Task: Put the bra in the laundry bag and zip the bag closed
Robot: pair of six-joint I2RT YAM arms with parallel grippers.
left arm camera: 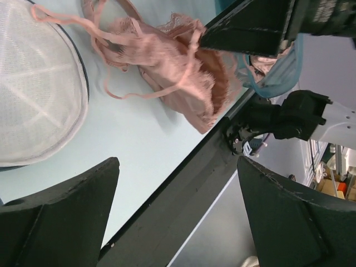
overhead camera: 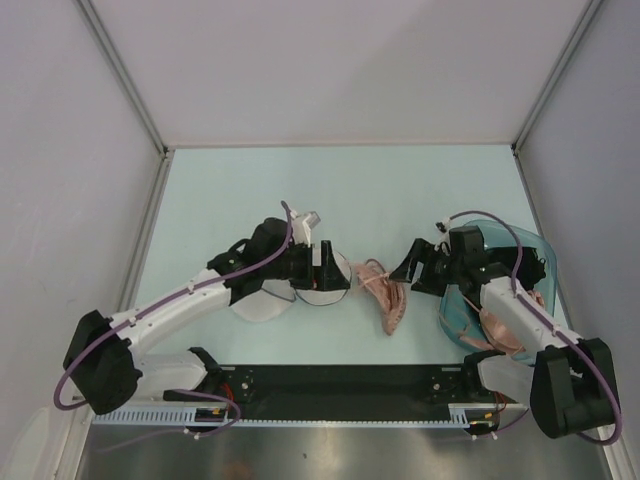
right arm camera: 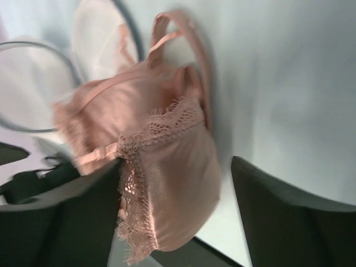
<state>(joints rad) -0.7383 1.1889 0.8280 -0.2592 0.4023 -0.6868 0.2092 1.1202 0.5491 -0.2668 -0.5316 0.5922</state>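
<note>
The salmon-pink bra (overhead camera: pixel 388 298) lies crumpled on the pale table between the two arms. The white mesh laundry bag (overhead camera: pixel 262 303) lies open to its left, with the left arm over it. My left gripper (overhead camera: pixel 335 272) is open and empty above the bag's right half. The left wrist view shows the bag (left arm camera: pixel 39 83), the bra (left arm camera: pixel 172 67) and my left gripper (left arm camera: pixel 178 167). My right gripper (overhead camera: pixel 405 270) is open at the bra's right side. In the blurred right wrist view my right gripper (right arm camera: pixel 177 167) is open with the bra (right arm camera: pixel 167 161) between its fingers, against the left one.
A translucent teal basin (overhead camera: pixel 540 255) stands at the right under the right arm, with more pink garments (overhead camera: pixel 490 330) in it. A black strip (overhead camera: pixel 330 380) runs along the near table edge. Grey walls close in the left, right and far sides.
</note>
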